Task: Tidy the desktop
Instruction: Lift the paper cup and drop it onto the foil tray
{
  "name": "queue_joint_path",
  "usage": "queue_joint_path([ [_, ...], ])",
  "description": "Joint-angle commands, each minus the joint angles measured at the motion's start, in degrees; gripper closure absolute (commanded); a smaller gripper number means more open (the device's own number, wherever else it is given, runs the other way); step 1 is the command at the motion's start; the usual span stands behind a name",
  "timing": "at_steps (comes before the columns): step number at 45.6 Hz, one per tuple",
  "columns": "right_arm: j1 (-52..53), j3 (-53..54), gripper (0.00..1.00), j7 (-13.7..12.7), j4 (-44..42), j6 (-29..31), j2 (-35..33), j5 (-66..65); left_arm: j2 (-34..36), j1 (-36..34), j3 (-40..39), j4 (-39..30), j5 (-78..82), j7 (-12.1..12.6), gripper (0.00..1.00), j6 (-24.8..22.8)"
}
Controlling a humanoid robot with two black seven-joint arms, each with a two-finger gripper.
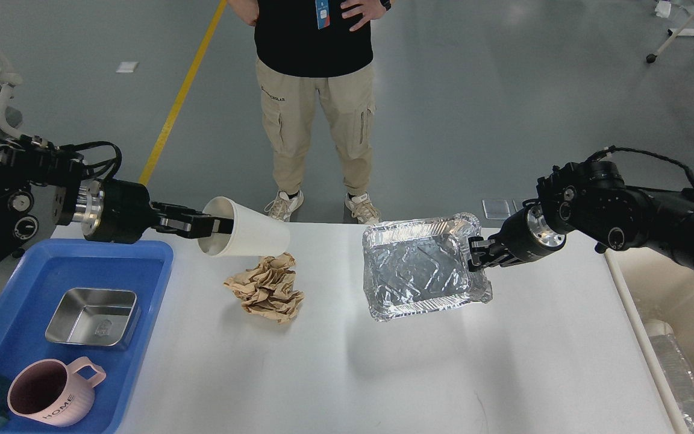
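The large white matte table (335, 374) carries crumpled brown paper (265, 288). Left pincer (217, 226) grips a tipped white paper cup (250, 236); right pincer (475, 253) grips an empty rectangular foil tray (422, 271).

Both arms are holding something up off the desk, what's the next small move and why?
Probably swing the right tool toward the beige bin at the right. It grips the foil tray by its rim, lifted off the desktop, and the bin already holds similar waste. The left tool holds a paper cup.

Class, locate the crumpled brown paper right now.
In the head view, the crumpled brown paper lies on the white desktop, left of centre, between the blue tray and foil tray, below the paper cup.
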Motion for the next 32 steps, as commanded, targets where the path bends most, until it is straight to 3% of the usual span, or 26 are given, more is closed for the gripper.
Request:
queue_joint_path([
  [1,0.2,0.0,1.0,0.0,0.0,0.0,0.1,0.0,-0.3,-1.4,-0.9,-0.2,-0.9,0.0,0.96,-0.9],
  [19,0.7,0.0,1.0,0.0,0.5,0.1,0.1,0.0,-9.9,-11.5,0.8,1.2,-0.2,0.6,0.95,-4.2],
  [32,1.9,0.2,1.0,0.0,0.7,0.1,0.2,0.1,-20.5,-20.3,11.5,9.0,1.5,1.7,0.93,-4.7],
])
